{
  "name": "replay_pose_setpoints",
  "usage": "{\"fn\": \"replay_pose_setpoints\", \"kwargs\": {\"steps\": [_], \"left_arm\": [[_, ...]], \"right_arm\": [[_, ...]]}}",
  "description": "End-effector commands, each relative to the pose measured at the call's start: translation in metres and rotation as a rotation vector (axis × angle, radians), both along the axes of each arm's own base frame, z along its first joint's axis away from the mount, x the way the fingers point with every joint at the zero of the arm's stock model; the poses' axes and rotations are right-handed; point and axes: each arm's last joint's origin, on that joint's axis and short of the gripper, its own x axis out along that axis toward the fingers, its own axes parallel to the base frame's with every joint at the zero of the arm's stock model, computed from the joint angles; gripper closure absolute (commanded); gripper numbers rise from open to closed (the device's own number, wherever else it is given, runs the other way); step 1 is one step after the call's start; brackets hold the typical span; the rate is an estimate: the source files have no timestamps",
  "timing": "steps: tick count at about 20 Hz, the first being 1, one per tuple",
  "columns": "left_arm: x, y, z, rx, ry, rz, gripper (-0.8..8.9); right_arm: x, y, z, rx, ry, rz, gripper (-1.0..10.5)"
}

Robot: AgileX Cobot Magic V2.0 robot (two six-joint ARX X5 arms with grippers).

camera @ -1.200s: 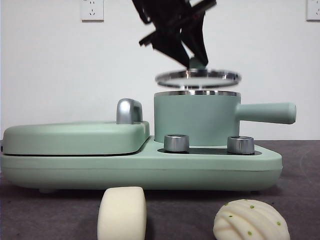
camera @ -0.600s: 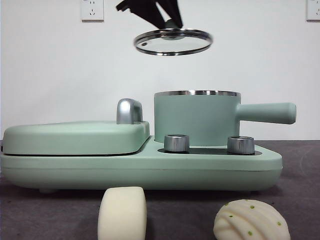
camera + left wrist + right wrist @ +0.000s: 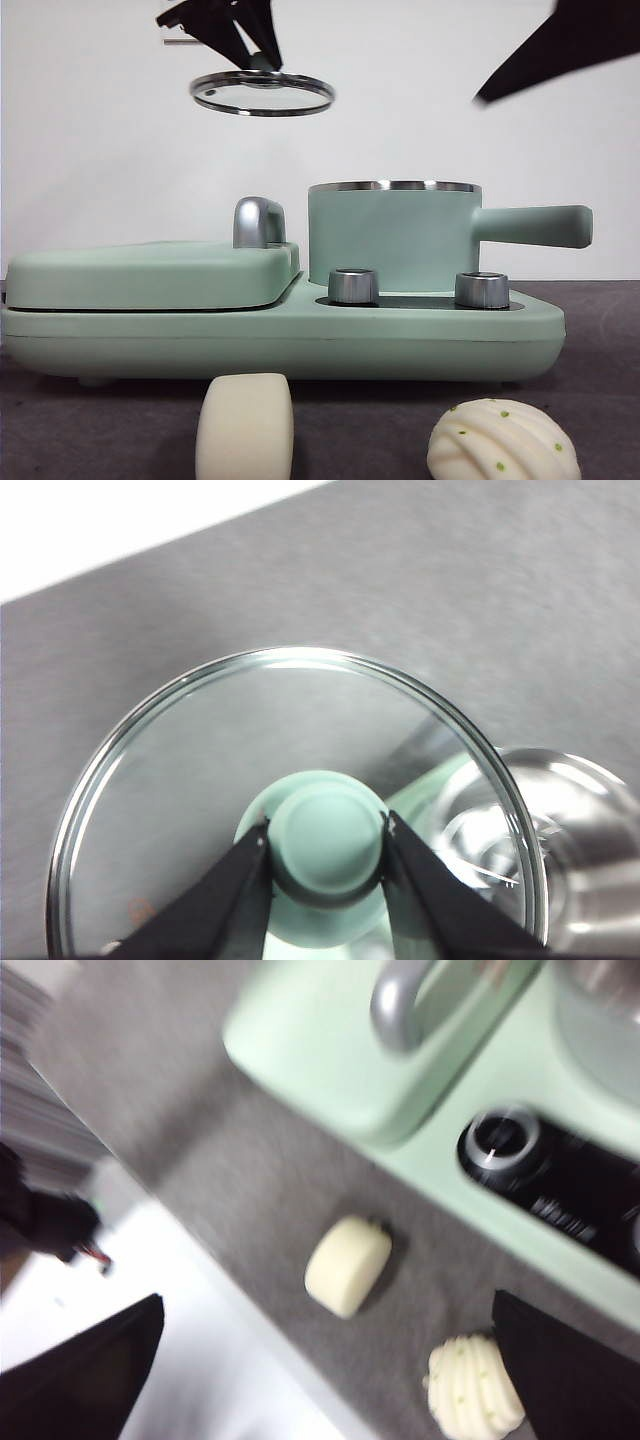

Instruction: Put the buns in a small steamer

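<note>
The left hand [image 3: 325,845], gripping the lid [image 3: 262,93] by its knob, had carried it aside, leaving the small steamer [image 3: 392,238] open for the buns [image 3: 245,428].

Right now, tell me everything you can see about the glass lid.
The glass lid is a round clear pane with a steel rim and a mint-green knob in its middle. The left gripper holds it by that knob, fingers shut on either side. It hangs roughly level, high above the flat griddle, off the small steamer.

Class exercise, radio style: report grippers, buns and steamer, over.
Left gripper shut on lid, high over griddle. Right gripper open above buns. Steamer open, both buns on table, nothing blocking.
</note>
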Motion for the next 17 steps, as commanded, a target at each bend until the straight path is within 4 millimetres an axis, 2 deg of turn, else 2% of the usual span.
{"fn": "replay_pose_setpoints", "kwargs": {"steps": [1,4,7,11,17], "left_arm": [[0.0,0.012,0.018,-0.022,-0.077,0.019,7.95],[0.006,0.026,0.02,-0.025,-0.09,0.059,7.96],[0.01,0.038,0.02,-0.025,-0.093,0.089,7.95],[0.012,0.044,0.02,-0.024,-0.094,0.106,7.95],[0.013,0.047,0.02,-0.024,-0.095,0.114,7.95]], "right_arm": [[0.0,0.028,-0.015,-0.069,0.071,-0.001,4.3],[-0.001,0.062,-0.043,-0.191,0.102,0.038,4.3],[0.003,0.089,-0.069,-0.234,0.107,0.073,4.3],[0.005,0.108,-0.092,-0.266,0.105,0.089,4.3],[0.009,0.122,-0.116,-0.331,0.075,0.076,4.5]]}}
